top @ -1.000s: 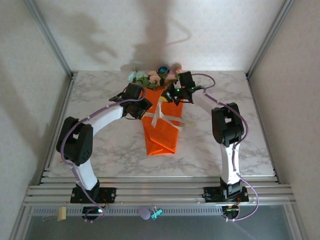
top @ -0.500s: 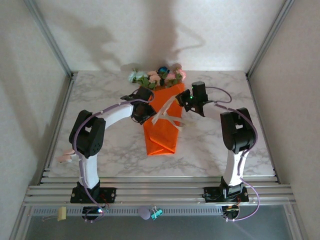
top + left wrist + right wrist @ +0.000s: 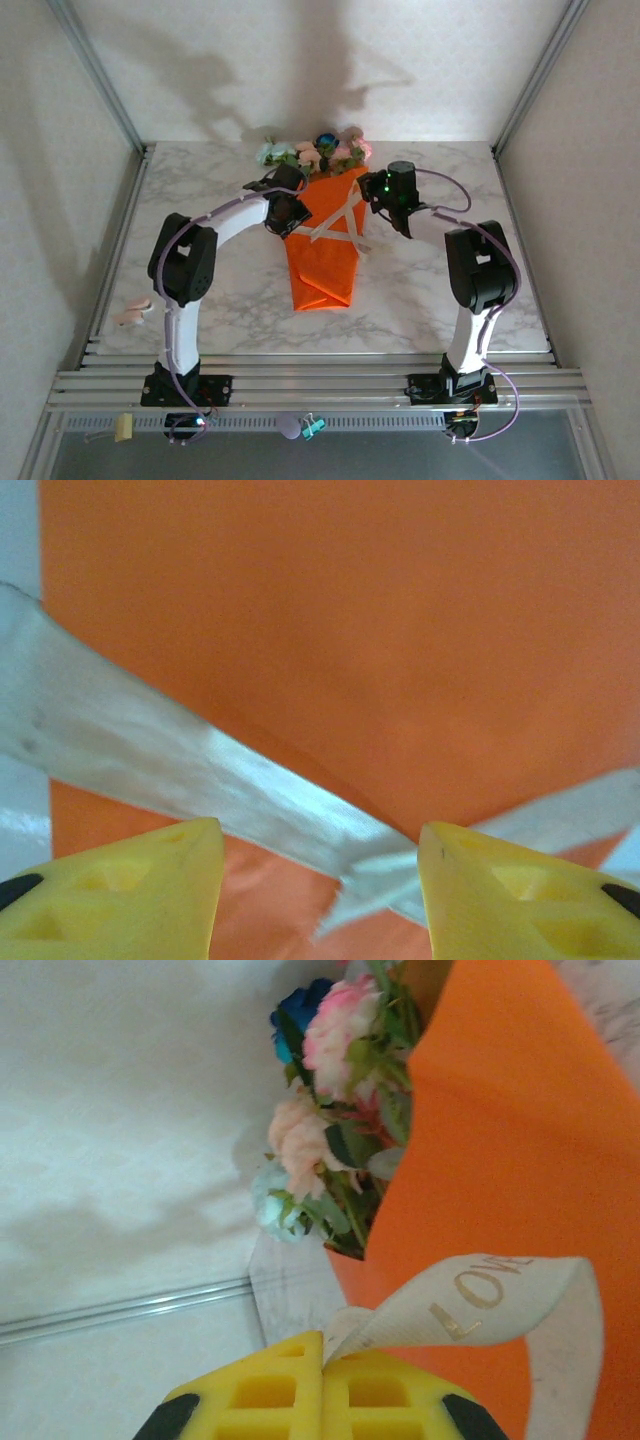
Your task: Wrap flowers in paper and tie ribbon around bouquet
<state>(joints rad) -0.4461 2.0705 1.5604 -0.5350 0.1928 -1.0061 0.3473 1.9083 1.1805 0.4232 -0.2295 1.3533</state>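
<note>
Matt paper, soft-sheened ribbon, cloth-like flowers.
Smooth, thin orange sheet, softly creased, without shine; cream strip of fine woven cloth, faintly lustrous, with gold-toned printed lettering; petals soft and fabric-like, leaves dull green and plastic-looking. Underneath, marble-patterned tabletop, smooth and faintly glossy. Yellow fingers of the right gripper matt, rubbery-looking, moulded with recesses. Brushed metal rails along the tabletop's near edge.

One bouquet, one ribbon, two pincers: left pincer, right pincer.
</note>
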